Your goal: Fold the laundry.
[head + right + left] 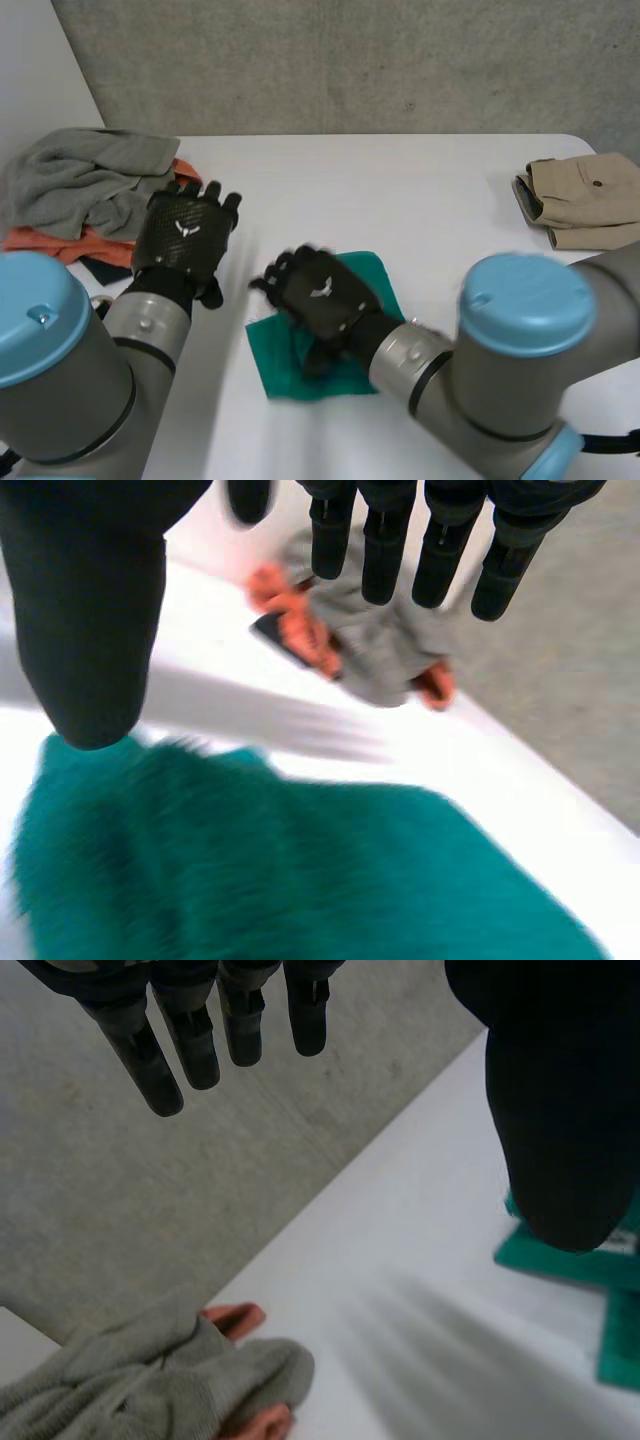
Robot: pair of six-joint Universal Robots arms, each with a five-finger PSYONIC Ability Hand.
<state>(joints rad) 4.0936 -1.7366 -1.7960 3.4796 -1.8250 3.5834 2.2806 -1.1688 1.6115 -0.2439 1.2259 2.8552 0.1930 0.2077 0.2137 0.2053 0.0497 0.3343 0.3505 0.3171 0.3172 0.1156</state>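
A teal green cloth (290, 365) lies folded small on the white table (400, 190) in front of me. My right hand (318, 292) hovers just over its middle, fingers straight and thumb apart, holding nothing. In the right wrist view the green cloth (300, 870) spreads under the palm of that hand (90, 610). My left hand (185, 238) is raised to the left of the cloth, open and empty, and its own wrist view shows the straight fingers (190, 1030) above the table, with an edge of the green cloth (570, 1260) beside the thumb.
A heap of grey towel (85, 180) and orange cloth (60, 242) lies at the table's far left, just beyond my left hand. The grey towel (150, 1380) also lies past the left fingertips. A folded khaki garment (585, 200) rests at the right edge.
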